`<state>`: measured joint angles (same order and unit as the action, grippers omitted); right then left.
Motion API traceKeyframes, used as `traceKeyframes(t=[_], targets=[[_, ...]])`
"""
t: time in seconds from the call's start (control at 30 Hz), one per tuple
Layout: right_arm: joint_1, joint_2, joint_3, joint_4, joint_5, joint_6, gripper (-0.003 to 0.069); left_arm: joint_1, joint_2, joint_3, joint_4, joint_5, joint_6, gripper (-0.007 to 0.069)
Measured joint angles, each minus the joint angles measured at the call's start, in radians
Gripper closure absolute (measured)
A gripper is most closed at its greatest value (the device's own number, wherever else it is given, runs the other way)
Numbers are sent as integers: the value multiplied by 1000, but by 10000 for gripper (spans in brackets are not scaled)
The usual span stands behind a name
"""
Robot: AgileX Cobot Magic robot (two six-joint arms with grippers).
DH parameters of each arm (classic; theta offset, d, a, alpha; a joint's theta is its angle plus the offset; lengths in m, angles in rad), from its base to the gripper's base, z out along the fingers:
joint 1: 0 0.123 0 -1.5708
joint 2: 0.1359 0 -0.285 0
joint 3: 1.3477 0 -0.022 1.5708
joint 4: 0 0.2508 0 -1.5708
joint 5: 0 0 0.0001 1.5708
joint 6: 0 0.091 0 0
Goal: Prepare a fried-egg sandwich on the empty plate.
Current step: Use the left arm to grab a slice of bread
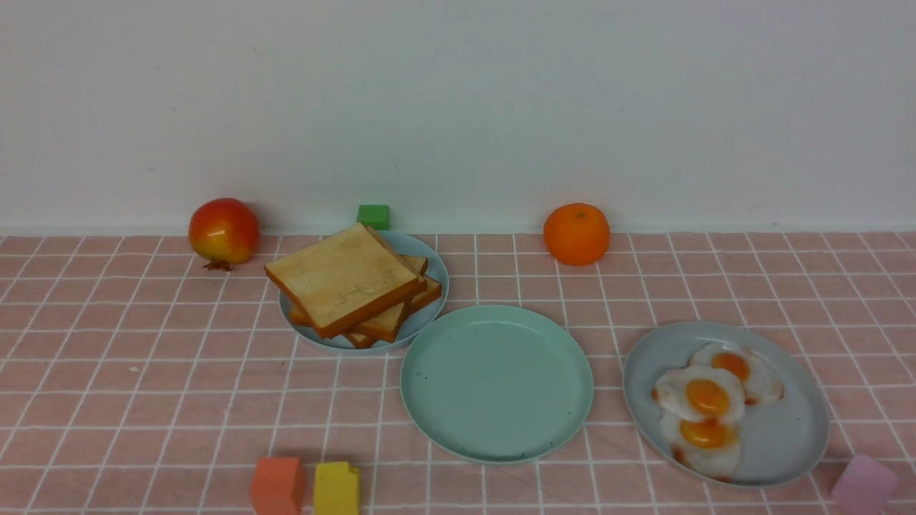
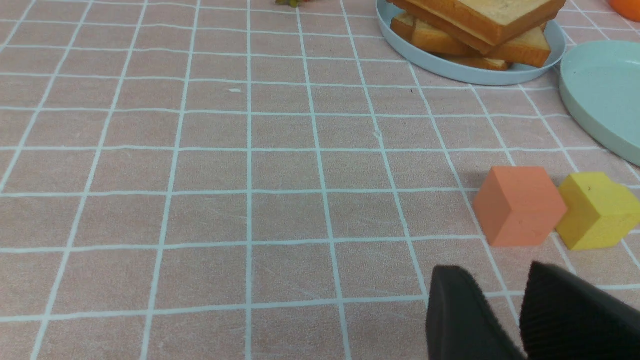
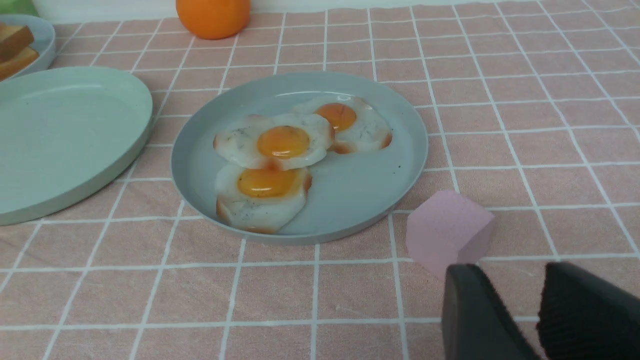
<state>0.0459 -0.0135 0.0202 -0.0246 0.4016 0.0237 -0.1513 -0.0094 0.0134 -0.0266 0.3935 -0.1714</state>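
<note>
Pink checked cloth covers the surface [image 1: 107, 372] before a white wall. At the left pincer [image 2: 500, 282], the jaws stand slightly parted and empty, low over the cloth, near the orange cube [image 2: 517, 205] and yellow cube [image 2: 597, 210]. At the right pincer [image 3: 510, 287], the jaws stand likewise parted and empty, just beside the pink cube [image 3: 447, 230]. Neither arm shows in the front view.

At centre lies the mint-green plate [image 1: 497, 383], bare. From it, the toast stack [image 1: 343, 275] sits at 10 o'clock on the pale-blue plate [image 2: 465, 75], rims nearly touching. The fried eggs [image 1: 705, 397], three and overlapping, lie at 3 o'clock on the grey-blue plate [image 1: 783, 436].

Assessment: no step of the fried-egg sandwich is done. Remaining: one toast slice onto the mint-green plate, one egg on it, a second slice on top.
</note>
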Motion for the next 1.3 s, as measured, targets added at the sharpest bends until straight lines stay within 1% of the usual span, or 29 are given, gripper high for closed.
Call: traceKeyframes(t=[1.07, 1.13, 1.2, 1.3], targets=[[0, 0, 0, -1, 0, 0, 419, 0, 0, 0, -22, -8, 0, 384], [0, 0, 0, -24, -4, 0, 419, 0, 0, 0, -26, -20, 0, 384], [0, 0, 1, -43, -11, 0, 419, 0, 0, 2, -27, -28, 0, 384], [0, 0, 8, -80, -103, 0, 419, 0, 0, 10, -29, -71, 0, 384]])
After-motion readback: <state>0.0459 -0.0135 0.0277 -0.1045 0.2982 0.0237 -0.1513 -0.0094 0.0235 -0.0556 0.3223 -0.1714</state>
